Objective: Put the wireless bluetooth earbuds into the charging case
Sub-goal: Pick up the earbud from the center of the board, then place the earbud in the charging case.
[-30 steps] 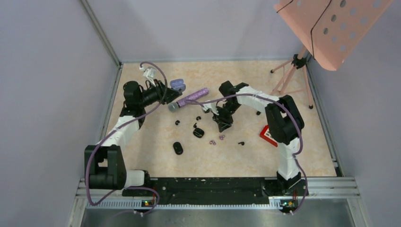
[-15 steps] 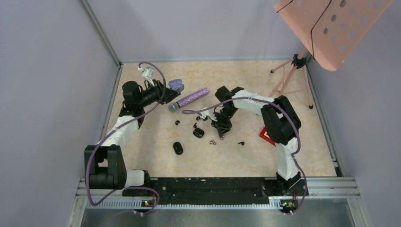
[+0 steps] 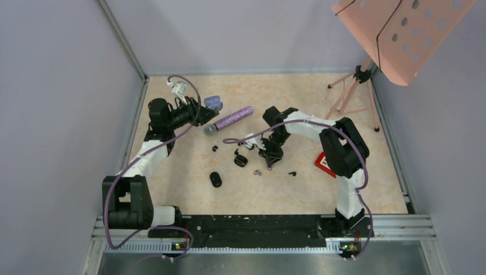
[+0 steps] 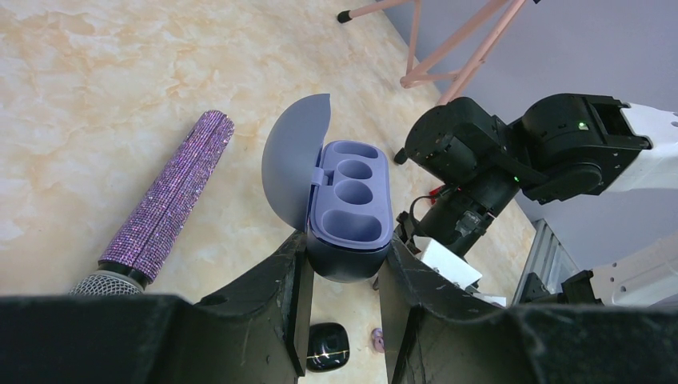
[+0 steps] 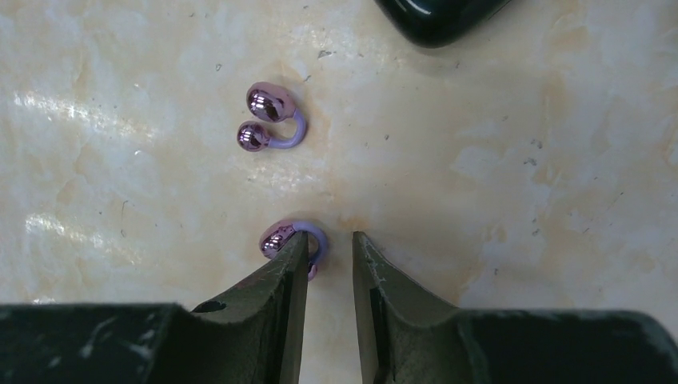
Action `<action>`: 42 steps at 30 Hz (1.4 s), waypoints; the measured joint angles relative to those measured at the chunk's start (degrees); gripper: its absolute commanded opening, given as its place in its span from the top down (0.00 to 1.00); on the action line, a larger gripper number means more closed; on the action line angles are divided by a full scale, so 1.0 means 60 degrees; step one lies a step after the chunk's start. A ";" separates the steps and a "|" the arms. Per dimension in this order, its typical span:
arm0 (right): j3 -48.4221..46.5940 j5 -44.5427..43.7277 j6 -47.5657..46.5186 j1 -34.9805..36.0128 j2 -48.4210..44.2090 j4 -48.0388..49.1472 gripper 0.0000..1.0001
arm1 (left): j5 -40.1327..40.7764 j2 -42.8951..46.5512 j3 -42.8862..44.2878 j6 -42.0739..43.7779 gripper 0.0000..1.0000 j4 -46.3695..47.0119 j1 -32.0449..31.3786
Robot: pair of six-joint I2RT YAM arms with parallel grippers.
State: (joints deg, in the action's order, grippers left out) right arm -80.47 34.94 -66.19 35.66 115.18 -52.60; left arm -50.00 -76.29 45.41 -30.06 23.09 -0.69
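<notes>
My left gripper [image 4: 345, 258] is shut on the lower body of the purple charging case [image 4: 349, 210], held above the table with its lid [image 4: 294, 166] open and its wells empty; the top view shows the case [image 3: 213, 103] at the back left. Two lilac-pink earbuds lie on the table. One earbud [image 5: 270, 118] lies free ahead of my right gripper [image 5: 329, 240]. The other earbud [image 5: 277, 238] sits at the tip of the left finger, partly hidden under it. The jaws stand slightly apart with part of that earbud between them. From above, that gripper [image 3: 267, 162] points down at mid-table.
The purple glitter microphone [image 3: 229, 120] lies between the arms. Two black shut cases [image 3: 215, 179] sit near the middle, with black earbuds [image 3: 215, 148] [image 3: 292, 173] scattered around. A red card [image 3: 325, 163] and a pink music stand [image 3: 367, 97] are on the right.
My right gripper has come down toward the near lilac earbud and its jaws have narrowed a little. The left gripper and the case have not moved.
</notes>
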 measured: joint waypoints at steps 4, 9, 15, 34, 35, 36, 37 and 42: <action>0.0463 -0.0106 -0.0153 0.0018 -0.0328 0.0226 0.74 | 0.0004 0.0000 0.0000 0.0000 1.00 0.0004 0.0000; 0.1067 -0.0189 -0.0240 0.0040 -0.0747 0.0623 0.85 | 0.0029 -0.0018 0.0000 0.0000 1.00 -0.0004 0.0000; 0.1362 -0.0248 -0.0244 0.0040 -0.0922 0.0951 1.00 | 0.0029 -0.0025 0.0000 -0.0004 1.00 0.0000 0.0004; 0.1596 -0.1759 0.3734 0.0047 -0.4364 0.4273 1.00 | -0.0055 -0.0382 0.0200 -0.0215 1.00 0.0423 -0.0481; 0.1588 -0.1934 0.4102 0.0047 -0.4575 0.4681 1.00 | -0.0058 -0.0397 0.0248 -0.0222 1.00 0.0448 -0.0561; 0.1581 -0.2098 0.4411 0.0047 -0.4721 0.5023 1.00 | -0.0055 -0.0408 0.0295 -0.0222 1.00 0.0492 -0.0648; 0.1566 -0.2269 0.4699 0.0051 -0.4838 0.5355 1.00 | -0.0055 -0.0426 0.0364 -0.0222 1.00 0.0539 -0.0747; 0.1388 -0.3275 0.5858 0.0248 -0.5067 0.6958 1.00 | 0.0044 -0.0510 0.0674 -0.0222 1.00 0.0645 -0.1217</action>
State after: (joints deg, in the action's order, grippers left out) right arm -72.14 15.29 -31.05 37.15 84.77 -10.85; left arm -49.74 -79.35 49.45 -31.40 26.96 -7.99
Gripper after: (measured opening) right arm 0.005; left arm 0.372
